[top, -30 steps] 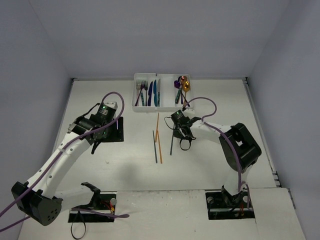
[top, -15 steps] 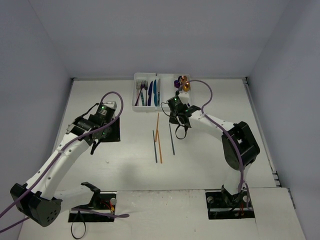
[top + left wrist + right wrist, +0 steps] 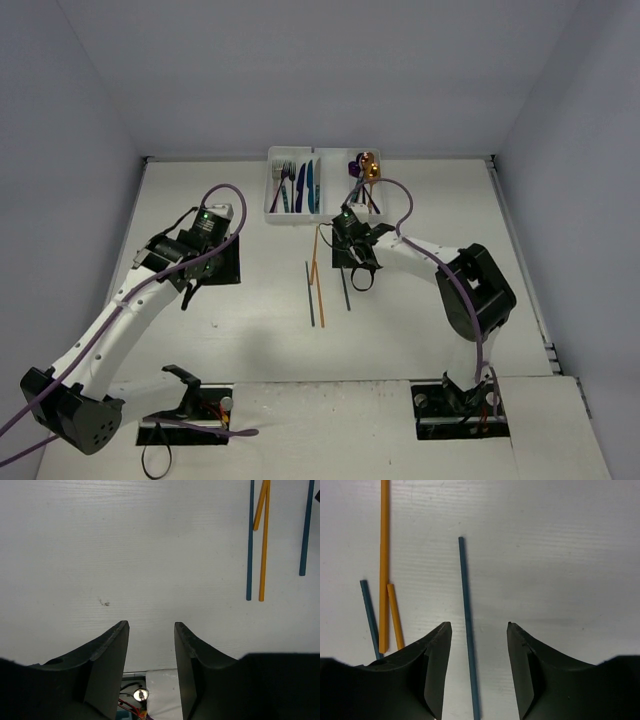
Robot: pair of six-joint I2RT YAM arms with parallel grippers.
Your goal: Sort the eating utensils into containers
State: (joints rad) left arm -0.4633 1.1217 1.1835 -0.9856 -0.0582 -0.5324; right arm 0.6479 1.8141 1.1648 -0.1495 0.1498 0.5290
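Observation:
The white tray (image 3: 268, 190) stands at the back centre and holds silver, purple, blue and teal utensils in its left compartments and purple and gold spoons on the right. Two orange chopsticks (image 3: 316, 262) and two blue chopsticks (image 3: 309, 295) lie on the table in front of it. My right gripper (image 3: 352, 278) (image 3: 477, 625) is open low over the right blue chopstick (image 3: 465, 605), which runs between the jaws nearer the left one. My left gripper (image 3: 188, 290) (image 3: 151, 624) is open and empty over bare table, well left of the chopsticks (image 3: 263, 545).
In the right wrist view the orange chopsticks (image 3: 384, 555) and the other blue chopstick (image 3: 369, 610) lie just left of the left jaw. The arm bases and their black plates (image 3: 460, 410) sit at the near table edge.
My right gripper swung left toward the tray, then came back down over the right blue chopstick. The chopsticks lie about where they were. The left arm has barely moved.

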